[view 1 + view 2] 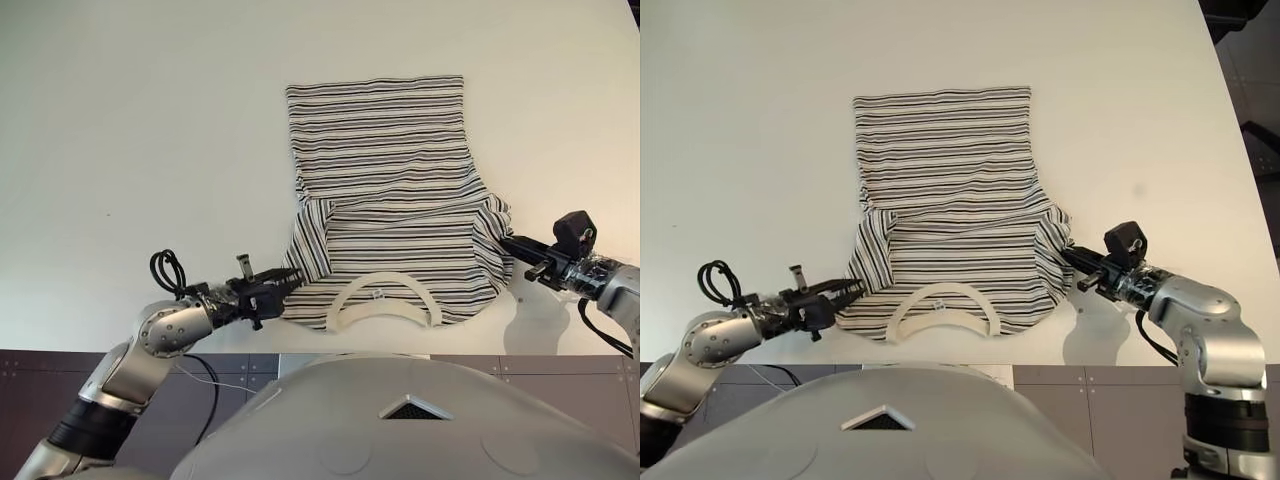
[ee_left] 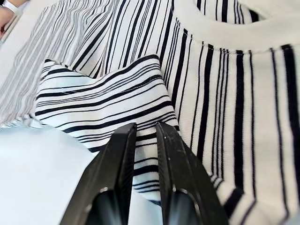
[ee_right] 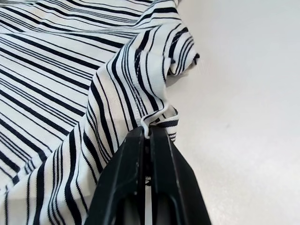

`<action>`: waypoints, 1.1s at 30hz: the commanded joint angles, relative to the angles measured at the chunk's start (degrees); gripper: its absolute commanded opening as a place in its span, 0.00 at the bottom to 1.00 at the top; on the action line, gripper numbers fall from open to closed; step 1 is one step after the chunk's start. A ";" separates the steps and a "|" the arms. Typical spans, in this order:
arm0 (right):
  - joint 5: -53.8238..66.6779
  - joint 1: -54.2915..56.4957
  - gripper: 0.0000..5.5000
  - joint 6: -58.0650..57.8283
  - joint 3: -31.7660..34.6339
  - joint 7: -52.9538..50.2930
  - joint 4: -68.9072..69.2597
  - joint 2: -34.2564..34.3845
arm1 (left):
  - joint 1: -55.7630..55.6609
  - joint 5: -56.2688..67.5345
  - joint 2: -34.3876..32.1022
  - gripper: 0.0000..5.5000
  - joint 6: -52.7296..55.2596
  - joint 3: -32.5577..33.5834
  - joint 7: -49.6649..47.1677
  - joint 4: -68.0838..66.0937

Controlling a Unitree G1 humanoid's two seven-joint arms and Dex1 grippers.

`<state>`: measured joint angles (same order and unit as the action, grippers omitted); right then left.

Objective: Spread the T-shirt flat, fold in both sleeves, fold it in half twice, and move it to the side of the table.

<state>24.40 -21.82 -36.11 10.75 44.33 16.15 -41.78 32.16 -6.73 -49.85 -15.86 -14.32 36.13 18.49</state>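
Observation:
The black-and-white striped T-shirt (image 1: 385,180) lies on the white table (image 1: 140,140), its white collar (image 1: 383,296) toward the near edge and its hem at the far side. Both sleeves look tucked in over the body, leaving bunched folds at the shoulders. My left gripper (image 1: 290,278) sits at the shirt's near left corner, and in the left wrist view it (image 2: 146,129) is part open at a fold of striped cloth. My right gripper (image 1: 503,240) is at the right shoulder, where it (image 3: 146,132) pinches a raised fold of the shirt's edge.
The table's near edge (image 1: 200,352) runs just below both grippers, with dark floor beyond it. Bare tabletop stretches wide to the left of the shirt (image 1: 120,200) and to its right (image 1: 560,130).

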 commanded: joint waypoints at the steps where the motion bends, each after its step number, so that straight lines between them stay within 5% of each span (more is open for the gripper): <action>1: -1.05 -2.05 0.02 -0.78 -0.17 0.42 0.14 -1.44 | 4.38 2.71 -3.65 0.15 9.43 -0.11 6.54 0.59; 8: -1.53 -1.78 0.02 1.15 1.37 4.51 1.21 -6.47 | 0.30 10.32 -2.38 0.15 14.79 6.27 7.96 2.65; 14: -0.89 -1.72 0.13 3.65 4.79 12.25 1.71 -12.94 | 1.44 8.93 -2.53 0.15 15.67 6.30 9.55 2.95; 19: 6.22 13.93 0.13 4.59 7.85 14.31 -1.64 -11.03 | -1.48 16.90 -0.64 0.15 19.93 9.53 11.11 5.90; 25: 1.96 32.29 0.13 6.68 -8.15 11.82 -9.23 -0.64 | -6.59 25.53 -1.08 0.15 26.65 12.47 15.37 9.23; 30: -10.65 43.83 0.13 19.36 -22.49 16.84 -31.00 6.55 | -14.85 34.69 0.61 0.15 34.48 15.03 16.26 12.22; 33: -15.54 50.49 0.13 25.86 -26.31 19.04 -44.54 10.47 | -24.02 30.02 4.81 0.15 34.97 11.15 12.47 6.99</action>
<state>12.08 23.65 -14.16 -13.42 61.93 -20.69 -33.55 13.52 26.56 -47.45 18.32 -0.71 51.17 28.47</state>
